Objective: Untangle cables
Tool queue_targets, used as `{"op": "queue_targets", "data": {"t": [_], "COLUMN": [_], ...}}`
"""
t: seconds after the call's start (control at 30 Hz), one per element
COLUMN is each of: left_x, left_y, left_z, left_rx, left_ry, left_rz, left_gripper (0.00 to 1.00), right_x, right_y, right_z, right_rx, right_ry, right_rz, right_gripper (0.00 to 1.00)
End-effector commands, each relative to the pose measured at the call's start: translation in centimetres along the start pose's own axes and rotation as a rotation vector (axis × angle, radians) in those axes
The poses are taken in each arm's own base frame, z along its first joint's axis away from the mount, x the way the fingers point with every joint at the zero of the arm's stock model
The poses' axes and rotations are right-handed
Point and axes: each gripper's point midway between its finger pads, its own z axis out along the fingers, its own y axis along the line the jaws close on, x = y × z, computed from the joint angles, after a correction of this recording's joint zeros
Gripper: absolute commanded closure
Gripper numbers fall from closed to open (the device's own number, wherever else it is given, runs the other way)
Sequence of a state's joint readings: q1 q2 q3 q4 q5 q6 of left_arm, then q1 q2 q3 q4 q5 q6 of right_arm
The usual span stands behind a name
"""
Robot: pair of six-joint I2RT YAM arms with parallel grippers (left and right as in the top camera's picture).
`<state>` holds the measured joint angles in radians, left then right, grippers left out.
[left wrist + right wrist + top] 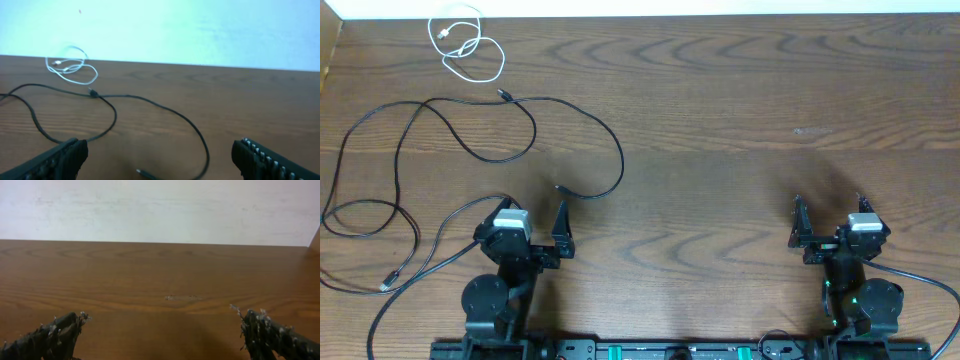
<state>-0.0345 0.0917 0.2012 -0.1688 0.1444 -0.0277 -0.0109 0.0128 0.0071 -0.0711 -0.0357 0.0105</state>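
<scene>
Both jaws stand spread and empty: left gripper point(533, 232), right gripper point(828, 222). Judged from the table point(740, 120), the white cable point(468, 42) already lies apart at the far left; the black cables point(470, 150) sprawl left, crossing themselves. How many black cables, I cannot tell.

Short cable point(466, 42) far-left on table point(740, 130); long cables point(470, 150) nearer, ahead-left of left gripper point(534, 213).

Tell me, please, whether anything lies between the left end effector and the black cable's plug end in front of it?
Nothing visible does: only bare table separates the open left end effector from the black cable.
</scene>
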Motion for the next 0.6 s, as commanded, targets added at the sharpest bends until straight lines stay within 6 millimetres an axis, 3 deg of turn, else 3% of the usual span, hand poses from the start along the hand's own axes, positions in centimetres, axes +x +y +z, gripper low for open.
{"op": "queue_targets", "data": {"t": [0.0, 0.57], "left_x": [-0.3, 1.0], "left_y": [0.4, 0.7], "left_z": [-0.1, 1.1], "left_rx": [-0.01, -0.002], "left_ry": [-0.053, -0.152], "left_rz": [-0.02, 0.003], "left_gripper": [0.02, 0.02], "right_x": [0.2, 0.2], "right_y": [-0.1, -0.1], "right_z": [0.0, 0.0], "right_rx": [0.005, 0.005], "right_ry": [0.006, 0.006], "right_rz": [-0.012, -0.012], "right_gripper": [0.01, 0.01]}}
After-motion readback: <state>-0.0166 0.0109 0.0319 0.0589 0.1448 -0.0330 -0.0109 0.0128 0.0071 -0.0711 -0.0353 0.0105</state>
